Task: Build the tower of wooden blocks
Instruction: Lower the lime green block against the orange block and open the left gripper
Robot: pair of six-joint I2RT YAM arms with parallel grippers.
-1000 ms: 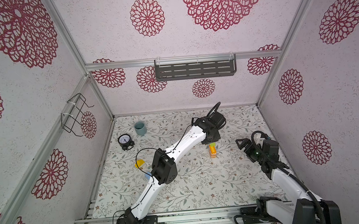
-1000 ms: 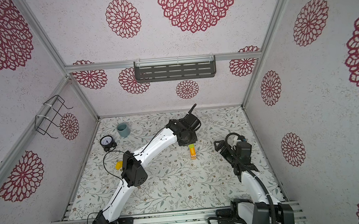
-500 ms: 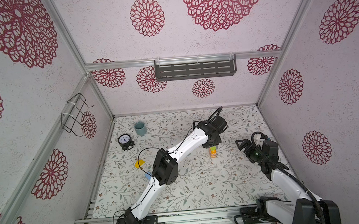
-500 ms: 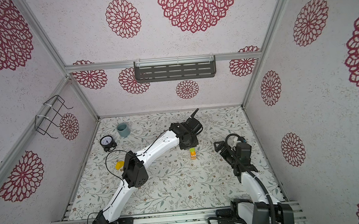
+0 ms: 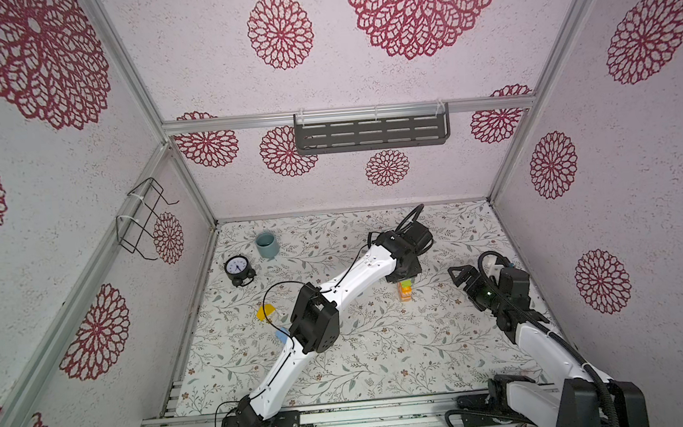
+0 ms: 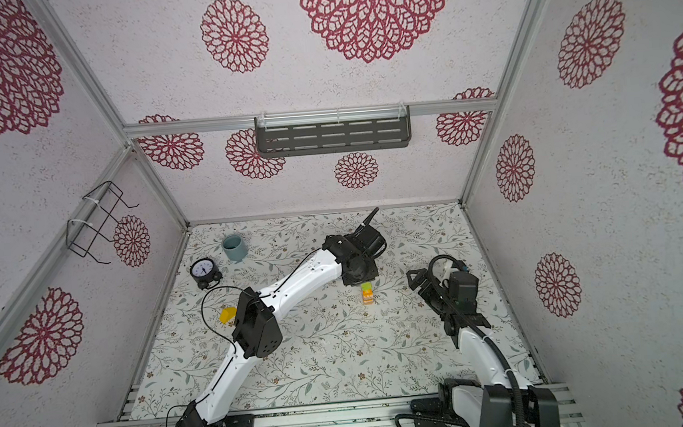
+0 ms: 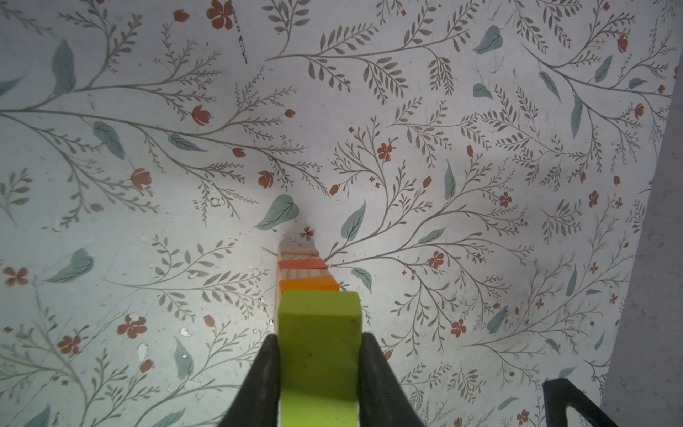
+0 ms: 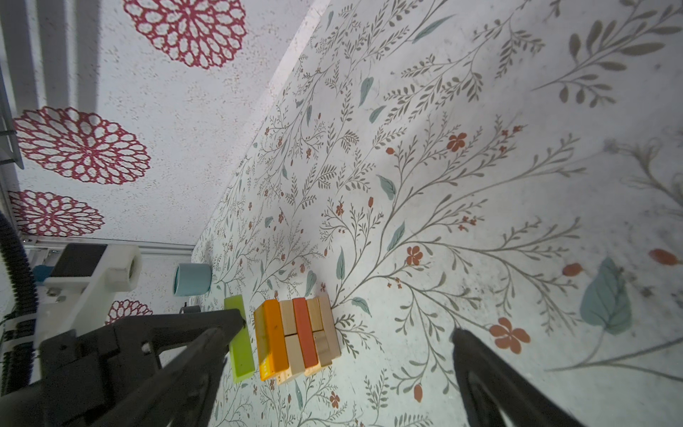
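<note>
Green block [image 7: 318,318] sat pinched between the two black fingers of your left hand [image 7: 320,340], which gripped it by its long sides. You held it directly over the tower [image 7: 303,273], whose orange top and alternating plain-wood and red-orange layers showed just past the block's end. From the right wrist, a narrow gap separated the block from that orange top, so the two were close but not touching. In both top views the tower stood upright on the floral counter [image 5: 383,344], right of the middle, partly hidden under your left arm's wrist. Your right hand [image 8: 347,325] was spread wide and held nothing, near the tower and facing it. A yellow block [image 5: 266,312] and a light blue block [image 5: 282,334] lay loose well to the left, beside your left arm's elbow.
</note>
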